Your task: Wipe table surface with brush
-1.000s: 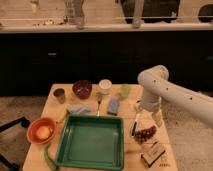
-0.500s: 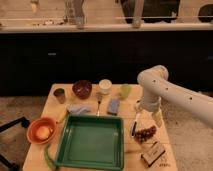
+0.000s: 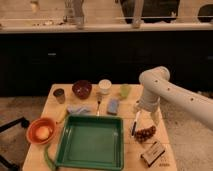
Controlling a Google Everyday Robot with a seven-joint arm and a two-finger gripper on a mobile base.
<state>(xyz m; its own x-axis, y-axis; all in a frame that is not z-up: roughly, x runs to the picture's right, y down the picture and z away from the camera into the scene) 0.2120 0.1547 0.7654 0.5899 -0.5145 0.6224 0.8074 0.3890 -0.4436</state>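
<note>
The brush (image 3: 135,124) lies on the right part of the light tan table surface (image 3: 132,155), just right of the green tray. Its dark handle end points toward the front and its pale part runs up toward the gripper. I cannot make out its head. My gripper (image 3: 144,111) is at the end of the white arm (image 3: 159,85), low over the table at the brush's upper end. I cannot tell whether it holds the brush.
A green tray (image 3: 64,146) fills the front middle. Behind it are a blue sponge (image 3: 113,105), a small metal utensil (image 3: 98,105), a grey-blue cloth (image 3: 78,109), a dark red bowl (image 3: 81,89), a white cup (image 3: 104,86), a green cup (image 3: 125,91) and a metal cup (image 3: 59,95). An orange bowl (image 3: 41,131) is front left. A brown cluster (image 3: 145,133) and a small box (image 3: 152,152) are front right.
</note>
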